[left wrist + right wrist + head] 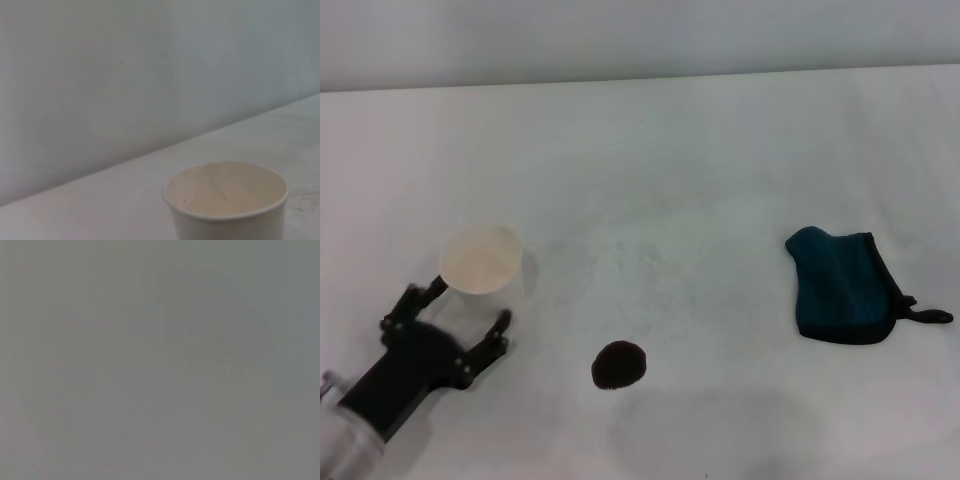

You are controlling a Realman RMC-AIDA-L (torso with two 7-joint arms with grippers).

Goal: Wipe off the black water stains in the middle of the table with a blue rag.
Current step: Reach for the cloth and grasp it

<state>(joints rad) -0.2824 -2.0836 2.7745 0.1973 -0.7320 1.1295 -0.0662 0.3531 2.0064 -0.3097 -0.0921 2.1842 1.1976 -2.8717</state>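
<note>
The black water stain (619, 364) is a small round dark blotch on the white table (700, 170), near the front middle. The blue rag (842, 285) lies crumpled at the right, its black loop tag toward the right edge. My left gripper (460, 307) is open at the front left, its fingers spread just in front of a white paper cup (481, 259), not closed on it. The cup also shows upright and empty in the left wrist view (227, 200). My right gripper is out of view; the right wrist view shows only a plain grey surface.
The table's far edge meets a pale wall (620, 40) at the back. The cup stands left of the stain, the rag well to its right.
</note>
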